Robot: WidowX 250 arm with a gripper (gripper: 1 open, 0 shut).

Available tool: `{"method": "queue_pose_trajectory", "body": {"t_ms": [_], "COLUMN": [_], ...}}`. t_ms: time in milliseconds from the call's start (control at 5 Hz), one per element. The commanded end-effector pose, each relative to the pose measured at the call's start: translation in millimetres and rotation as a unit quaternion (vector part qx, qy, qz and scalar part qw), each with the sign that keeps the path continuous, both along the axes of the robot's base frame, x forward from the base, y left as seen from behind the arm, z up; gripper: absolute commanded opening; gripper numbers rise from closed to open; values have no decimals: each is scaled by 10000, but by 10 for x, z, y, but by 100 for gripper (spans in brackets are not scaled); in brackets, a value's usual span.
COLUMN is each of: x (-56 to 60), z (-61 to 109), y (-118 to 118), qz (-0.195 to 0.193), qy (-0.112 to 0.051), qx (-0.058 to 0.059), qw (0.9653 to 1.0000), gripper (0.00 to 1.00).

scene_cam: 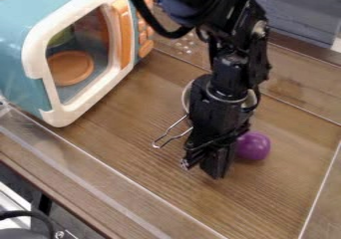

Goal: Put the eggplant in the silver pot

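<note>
the black robot gripper (209,164) sits nearest, pointing straight down at the wooden tabletop (107,153), jaws fully closed; whether anything is pinched between them i can't tell, the tips look bare from this side and the glossy purple toy eggplant (252,146) lies on the wood just right of and touching or nearly touching the gripper body, partly hidden by it. so the eggplant is not in the pot yet, the task is early or mid pick-up, judging from how things lie. the small round shiny silver pot (186,102) is almost wholly hidden behind the arm, only a sliver of metal rim and its thin wire loop handle (168,138) poke out to the left of the gripper, so pot and eggplant are close together with the gripper in between. left to do, as i read it: get a firm hold on the eggplant, lift, shift it over the pot mouth, release. eggplant is smooth rounded plastic, likely slippery. table is brown wood grain with a clear raised edge on the near side. farther left stands a teal-and-white toy microwave (40,54), rounded plastic shell, door closed, an orange round thing (70,68) inside. black jointed arm (226,44) rises toward the far side.
</note>
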State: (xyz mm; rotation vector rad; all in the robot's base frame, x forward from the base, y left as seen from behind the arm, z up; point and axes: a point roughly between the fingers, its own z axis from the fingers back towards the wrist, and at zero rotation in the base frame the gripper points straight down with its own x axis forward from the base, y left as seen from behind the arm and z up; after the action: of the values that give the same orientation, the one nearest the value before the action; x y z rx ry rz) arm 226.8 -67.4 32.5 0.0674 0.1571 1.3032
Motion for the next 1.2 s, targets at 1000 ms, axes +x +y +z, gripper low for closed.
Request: {"method": "queue_pose_trajectory", "body": {"t_ms": [1000], "x": [-1], "z": [422], "y": [150], "qz": [-497], "qy": [817], "qx": [-313], "qw": [9949], "gripper": [0]}}
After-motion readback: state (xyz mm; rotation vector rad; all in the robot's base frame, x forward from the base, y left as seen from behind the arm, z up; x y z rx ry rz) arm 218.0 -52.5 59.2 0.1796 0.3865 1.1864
